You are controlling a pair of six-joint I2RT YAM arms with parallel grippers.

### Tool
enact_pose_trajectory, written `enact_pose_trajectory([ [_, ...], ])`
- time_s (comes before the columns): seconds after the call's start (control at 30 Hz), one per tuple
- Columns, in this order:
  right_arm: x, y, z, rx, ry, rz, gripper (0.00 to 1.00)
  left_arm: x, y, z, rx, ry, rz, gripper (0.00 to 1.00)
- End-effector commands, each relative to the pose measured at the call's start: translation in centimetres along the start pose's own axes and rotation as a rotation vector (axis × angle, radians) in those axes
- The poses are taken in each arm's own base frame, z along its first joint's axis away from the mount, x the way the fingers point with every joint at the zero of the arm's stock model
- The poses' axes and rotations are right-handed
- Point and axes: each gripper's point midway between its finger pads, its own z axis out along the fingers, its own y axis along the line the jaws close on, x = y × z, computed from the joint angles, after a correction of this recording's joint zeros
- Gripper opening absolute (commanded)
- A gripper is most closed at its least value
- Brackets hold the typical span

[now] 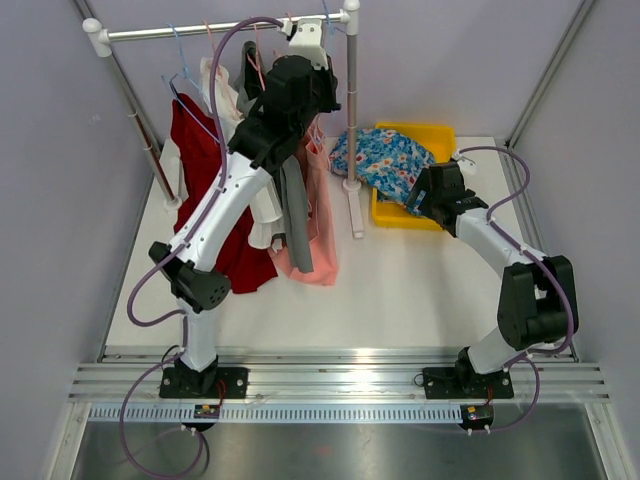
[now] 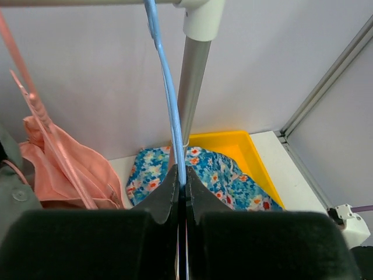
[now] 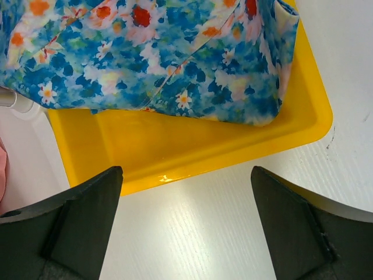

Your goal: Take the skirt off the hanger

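Left fingers (image 2: 166,195) clench the blue hanger (image 2: 169,111); right fingers (image 3: 76,216) stand released above the skirt (image 3: 145,52) in the yellow tray (image 3: 192,151). The skirt seems off, so next the hanger likely needs letting go.

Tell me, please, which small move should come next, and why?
Probably open the left gripper and let go of the blue hanger. It reaches up to the rail, and no cloth shows on it. The flowered skirt already lies in the yellow bin, below the open right gripper.
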Motion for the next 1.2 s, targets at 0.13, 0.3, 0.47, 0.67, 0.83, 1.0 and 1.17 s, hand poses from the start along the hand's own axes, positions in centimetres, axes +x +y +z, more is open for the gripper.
enact_pose_trajectory([
  [0.13,-0.9,0.3,-1.8,-0.047,-0.048,-0.011,0.99,-0.1,-3.9,-0.5,0.038,-0.047,-0.120,0.02],
  [0.3,-0.6,-0.2,-3.1,-0.056,-0.050,-0.013,1.00,1.4,-6.5,-1.5,0.073,-0.021,-0.167,0.09],
  [0.47,-0.4,-1.2,-4.7,-0.051,-0.058,-0.024,0.99,1.4,-7.5,-2.9,0.058,-0.021,-0.195,0.18],
  [0.67,0.0,-1.9,-6.4,-0.063,-0.061,-0.020,0.99,1.2,-6.6,-4.6,0.017,-0.025,-0.213,0.19],
  [0.83,0.3,-2.4,-7.5,-0.067,-0.058,-0.013,1.00,0.9,-5.8,-5.8,0.002,-0.014,-0.181,0.53],
  [1.0,0.0,-2.7,-8.8,-0.075,-0.071,-0.006,0.99,-2.0,-4.0,-8.7,-0.031,-0.034,-0.125,0.77],
  [1.17,-0.1,-2.7,-9.7,-0.095,-0.084,0.005,0.99,-3.9,-1.1,-10.9,-0.114,-0.073,-0.070,0.81],
])
